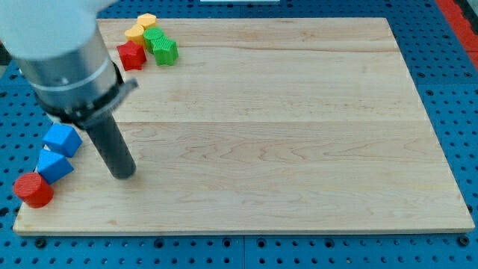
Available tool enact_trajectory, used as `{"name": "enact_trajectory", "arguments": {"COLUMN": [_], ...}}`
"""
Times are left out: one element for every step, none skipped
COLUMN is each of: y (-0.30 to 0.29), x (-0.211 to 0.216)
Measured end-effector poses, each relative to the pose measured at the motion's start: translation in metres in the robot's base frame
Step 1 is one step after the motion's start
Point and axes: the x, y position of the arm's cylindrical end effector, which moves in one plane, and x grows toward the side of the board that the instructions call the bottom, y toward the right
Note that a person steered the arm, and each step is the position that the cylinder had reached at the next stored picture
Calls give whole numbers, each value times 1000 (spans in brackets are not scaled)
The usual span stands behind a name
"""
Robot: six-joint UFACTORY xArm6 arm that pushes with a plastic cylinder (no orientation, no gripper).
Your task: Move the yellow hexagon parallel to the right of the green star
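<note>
A cluster of blocks sits at the board's top left. A yellow block that looks like the hexagon [146, 20] is at the top, with a second yellow block [135, 33] just below and left of it. A green block [153, 36] touches them, and another green block [166, 51] lies below and right of it; I cannot tell which one is the star. A red block [131, 55] sits left of the greens. My tip [123, 173] rests on the board at the lower left, far below the cluster and right of the blue blocks.
Two blue blocks [62, 140] [54, 165] and a red cylinder [33, 190] line up along the wooden board's [299, 134] left edge. The arm's grey body [63, 52] covers the view's upper left corner. A blue perforated table surrounds the board.
</note>
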Motion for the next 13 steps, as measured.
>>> {"name": "enact_trajectory", "arguments": {"y": [-50, -105, -112, -120, -103, -32, 22, 82, 74, 59, 87, 165, 230], "x": [-65, -125, -207, -275, -324, -324, -298, -270, -276, -285, -297, -250, -225]}}
